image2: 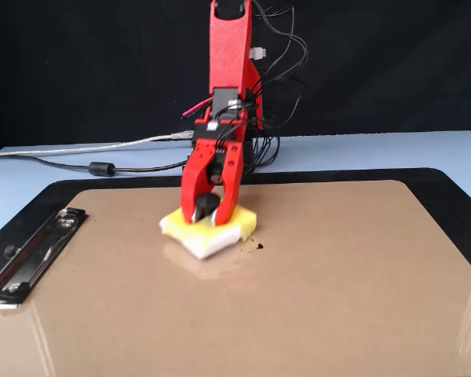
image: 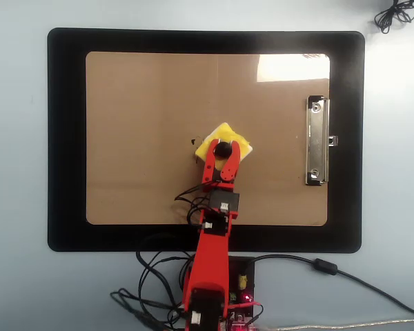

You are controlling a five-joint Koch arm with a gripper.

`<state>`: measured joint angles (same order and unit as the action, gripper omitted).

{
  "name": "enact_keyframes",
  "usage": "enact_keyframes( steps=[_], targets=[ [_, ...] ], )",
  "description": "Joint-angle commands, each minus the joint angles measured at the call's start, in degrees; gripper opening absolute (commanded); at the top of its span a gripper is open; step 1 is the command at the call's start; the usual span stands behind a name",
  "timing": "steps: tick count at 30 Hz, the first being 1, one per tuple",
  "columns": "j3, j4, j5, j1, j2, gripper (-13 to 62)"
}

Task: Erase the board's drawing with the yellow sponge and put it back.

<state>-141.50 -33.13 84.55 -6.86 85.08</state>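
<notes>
The brown board [image: 138, 138] [image2: 337, 283] lies on a black mat, its silver clip [image: 317, 141] [image2: 31, 255] at the right in the overhead view. The yellow sponge [image: 236, 142] [image2: 239, 224] rests on the board near its middle. My red gripper [image: 223, 148] [image2: 207, 210] is shut on the sponge's black knob and presses it down. Only a small black trace of the drawing [image: 194, 143] [image2: 259, 246] shows beside the sponge; the rest is hidden under it.
The black mat [image: 65, 138] [image2: 455, 188] frames the board on a pale blue table. Cables [image: 317, 265] [image2: 102, 167] and the arm's base lie at the near edge in the overhead view. A black cable coil [image: 395, 14] sits at the top right.
</notes>
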Motion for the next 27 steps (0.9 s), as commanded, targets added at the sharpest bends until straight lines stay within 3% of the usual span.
enact_keyframes(
  steps=[1, 4, 9, 13, 21, 24, 27],
  targets=[
    [5.4, -2.3, -0.2, -1.8, -4.7, -8.2],
    [4.2, -2.9, -0.1, -2.7, -4.7, -8.2],
    [-12.1, -7.5, -0.2, -2.5, 7.6, -8.2],
    [-16.1, -7.1, 0.0, -2.1, 12.7, -8.2],
    [6.8, -7.4, 0.3, 2.2, -9.6, -8.2],
    [1.8, -7.7, 0.8, 5.0, -4.7, -8.2],
    [-10.5, -7.6, 1.4, 7.3, 7.7, -8.2]
  ],
)
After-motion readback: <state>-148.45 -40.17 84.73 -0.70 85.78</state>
